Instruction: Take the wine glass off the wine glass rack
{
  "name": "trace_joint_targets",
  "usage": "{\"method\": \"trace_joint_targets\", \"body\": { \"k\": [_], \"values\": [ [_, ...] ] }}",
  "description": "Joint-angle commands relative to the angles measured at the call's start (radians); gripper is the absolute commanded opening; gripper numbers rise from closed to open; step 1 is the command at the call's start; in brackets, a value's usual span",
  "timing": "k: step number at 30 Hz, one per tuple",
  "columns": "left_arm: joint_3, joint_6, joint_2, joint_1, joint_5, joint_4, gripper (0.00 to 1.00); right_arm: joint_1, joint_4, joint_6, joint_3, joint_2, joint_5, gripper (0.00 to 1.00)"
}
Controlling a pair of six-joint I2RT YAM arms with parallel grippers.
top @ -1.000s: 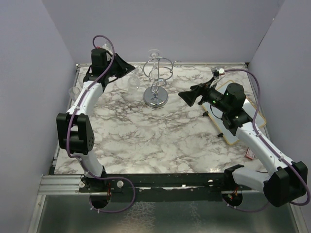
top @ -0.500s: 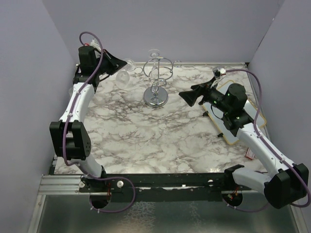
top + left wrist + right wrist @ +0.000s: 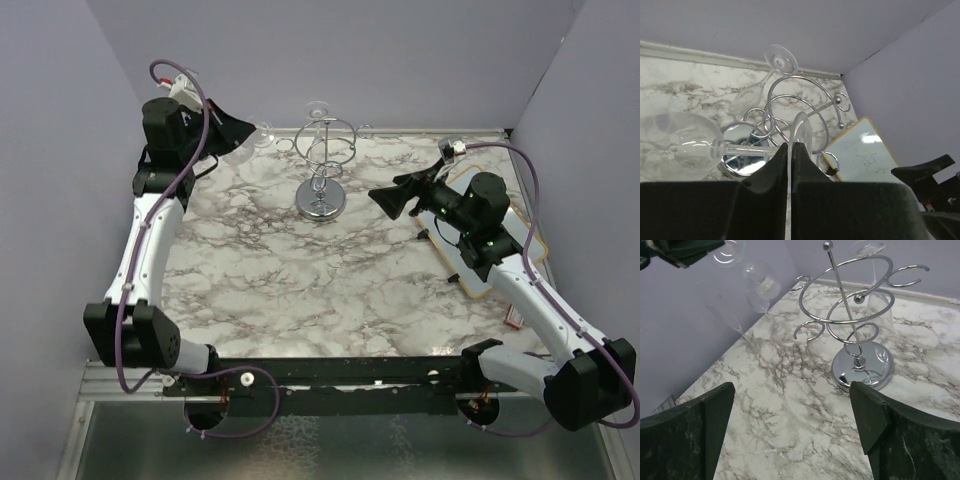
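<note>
My left gripper (image 3: 250, 135) is shut on the flat foot of a clear wine glass (image 3: 682, 145), which it holds in the air left of the wine glass rack (image 3: 322, 160). In the left wrist view the foot sits edge-on between the fingertips of the left gripper (image 3: 791, 145), and the stem runs left to the bowl. The glass is clear of the chrome rack (image 3: 740, 162). A second glass (image 3: 780, 57) hangs upside down from a ring arm. My right gripper (image 3: 385, 198) stands open right of the rack (image 3: 850, 315), nothing between its fingers.
A yellow-edged whiteboard (image 3: 865, 155) lies at the table's right side under my right arm. Another clear glass (image 3: 760, 282) shows near the left wall. The back wall and side walls close in the marble table (image 3: 300, 290).
My left arm has drawn back to the left and upward, carrying the glass away from the rack, with its jaws closed tight on the foot. The right arm has not moved.
</note>
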Motion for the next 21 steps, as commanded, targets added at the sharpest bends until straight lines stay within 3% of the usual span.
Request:
{"method": "trace_joint_targets", "body": {
  "k": [1,7,13,18,21],
  "values": [
    [-0.085,0.307,-0.224,-0.063,-0.102,0.070,0.00,-0.007,0.012,0.012,-0.003,-0.008,-0.022,1.00],
    [-0.327,0.572,-0.474,-0.141,-0.098,0.163,0.00,-0.006,0.020,0.036,0.012,0.033,-0.172,1.00],
    [-0.521,0.654,-0.670,-0.185,0.096,0.264,0.00,0.048,0.178,0.033,0.027,0.109,-0.522,0.91],
    [-0.681,0.658,-0.808,-0.208,0.183,0.372,0.00,0.255,0.132,-0.252,0.082,0.133,-0.465,0.91],
    [-0.725,0.647,-0.858,-0.218,0.217,0.384,0.00,0.274,0.262,-0.220,0.088,0.189,-0.454,0.89]
  ]
}}
